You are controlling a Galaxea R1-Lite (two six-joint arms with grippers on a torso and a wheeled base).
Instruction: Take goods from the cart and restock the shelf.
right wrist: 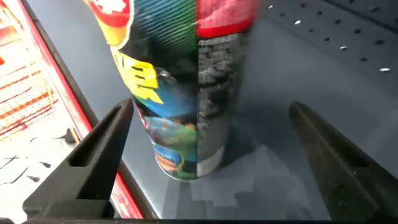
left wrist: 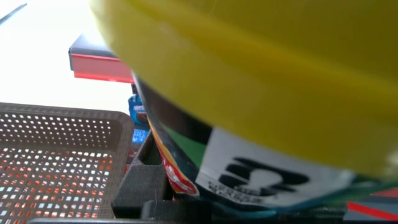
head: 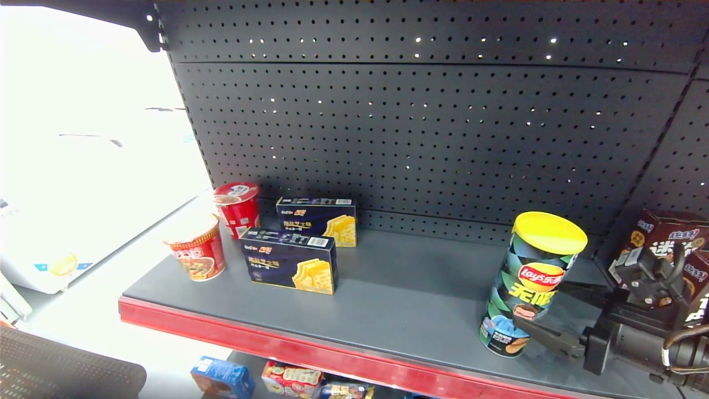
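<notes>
Your right gripper (head: 537, 302) stands open around the upright chip can (head: 532, 277) near the shelf's (head: 388, 299) front right edge. The left gripper is closed on a chip can.

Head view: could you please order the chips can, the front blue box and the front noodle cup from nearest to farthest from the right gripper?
1. The chips can, standing inside the open right gripper on the right part of the shelf.
2. The front blue box, left of the middle.
3. The front noodle cup, at the left end.
</notes>
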